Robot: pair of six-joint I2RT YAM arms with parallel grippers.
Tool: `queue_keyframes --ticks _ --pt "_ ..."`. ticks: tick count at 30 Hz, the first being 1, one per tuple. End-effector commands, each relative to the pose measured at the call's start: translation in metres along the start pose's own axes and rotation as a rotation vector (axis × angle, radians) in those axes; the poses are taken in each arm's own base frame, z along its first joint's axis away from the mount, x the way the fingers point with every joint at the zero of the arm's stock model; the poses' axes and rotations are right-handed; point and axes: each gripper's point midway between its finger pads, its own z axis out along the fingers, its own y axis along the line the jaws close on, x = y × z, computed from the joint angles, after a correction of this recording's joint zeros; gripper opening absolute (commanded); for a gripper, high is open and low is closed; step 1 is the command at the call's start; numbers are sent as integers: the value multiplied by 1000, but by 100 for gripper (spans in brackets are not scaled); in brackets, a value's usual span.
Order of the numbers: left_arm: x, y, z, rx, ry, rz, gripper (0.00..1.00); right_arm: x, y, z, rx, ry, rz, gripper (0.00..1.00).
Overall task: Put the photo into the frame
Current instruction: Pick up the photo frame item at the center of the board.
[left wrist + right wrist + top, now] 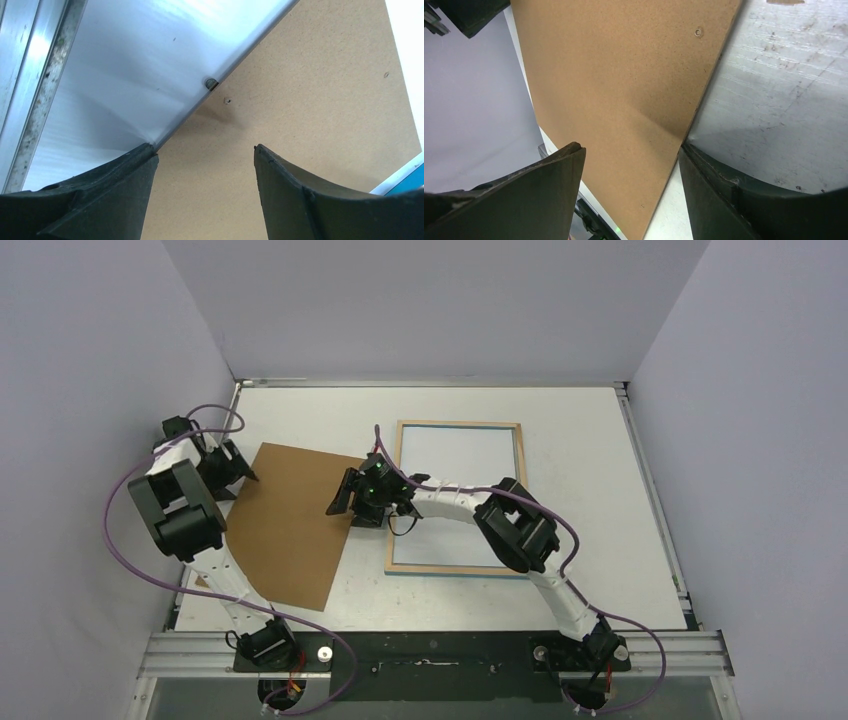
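The frame (460, 423) was laid flat on the white table (600, 490), right of centre, with its light wood-coloured back turned up. Only a plain white rectangle was seen inside it, so it could not be told whether that was the photo face down.

The brown backing board (290, 530) was set just left of the frame, turned askew. In the wrist views a shadow was cast beneath its edges.

The left gripper (240, 472) was placed at the board's far left corner. In its own view, its fingers (125, 185) were spread wide with nothing clamped, and the board's edge ran down to the tip of one.

The right gripper (340, 502) was held at the board's right edge, beside the frame. Its fingers (724, 195) were likewise parted widely, with the edge met by one fingertip but not pinched.

A blue strip (407, 181) with a white border was seen past the board in the left wrist view. What it belonged to could not be determined.
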Motion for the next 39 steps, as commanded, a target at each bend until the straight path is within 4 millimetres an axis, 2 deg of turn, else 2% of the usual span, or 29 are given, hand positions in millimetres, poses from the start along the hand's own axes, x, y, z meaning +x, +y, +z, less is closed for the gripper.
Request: queue_keyframes --ticks 1,6,9,14,19,24,30,34,39 --pt "98 -44 36 154 363 -116 69 -19 127 -52 -412 -117 -122 68" --pt "105 -55 37 167 383 -109 68 -38 128 -83 -394 -197 -159 67" --pt "109 -58 37 184 391 -121 68 -51 122 -96 -375 -243 -164 67" --pt "113 -61 35 193 401 -135 68 -66 114 -107 -372 -283 -151 67" --pt "128 -76 32 239 431 -126 67 -79 104 -121 -357 -332 -130 68" --pt "163 -94 33 234 471 -82 66 -95 78 -133 -309 -376 -94 68" --pt "199 -127 29 266 496 -32 66 -112 27 -146 -217 -421 -37 68" --pt "208 -135 26 256 478 -11 65 -118 -4 -150 -159 -429 -2 68" --pt "206 -129 24 224 446 3 66 -119 -34 -154 -89 -437 21 66"
